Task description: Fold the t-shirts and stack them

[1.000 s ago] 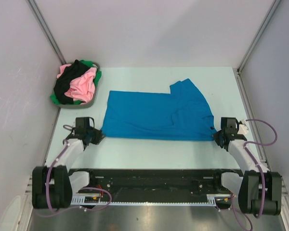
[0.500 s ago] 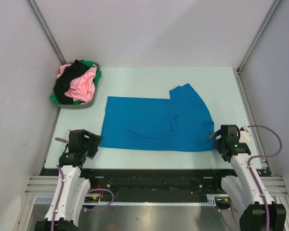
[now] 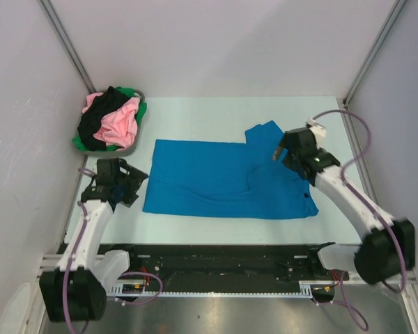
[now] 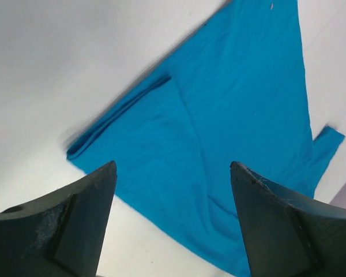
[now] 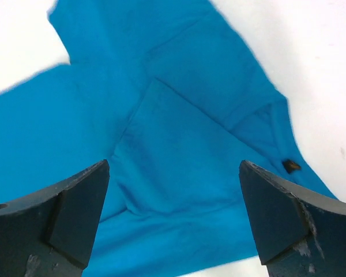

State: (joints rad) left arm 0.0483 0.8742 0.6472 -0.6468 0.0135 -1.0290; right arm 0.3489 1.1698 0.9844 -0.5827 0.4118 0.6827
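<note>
Top view first. Found the blue shirt lying flat mid-worktop, seemingly folded once lengthways. Spotted the left pincer spread wide just beside its left edge, pinching nothing. Saw the right pincer gaping too, hovering over the sleeve end, also empty. Noticed the other shirts heaped in the basket at the far left corner.

Worry from here: could easily have nipped only the top layer on the next grab and peeled the fold open. Might also have dragged those creases near the sleeve into a lump by pulling unevenly.

Clocked the long axis running left to right, with the sleeve end to the right and the straight edge to the left.

Left wrist: looked past two spread fingers onto a doubled-up blue corner. Layers stacked right there, so same peel risk.

Right wrist: same deal, wide-open fingers above creased sleeve layers and a small dark tag near the edge.
</note>
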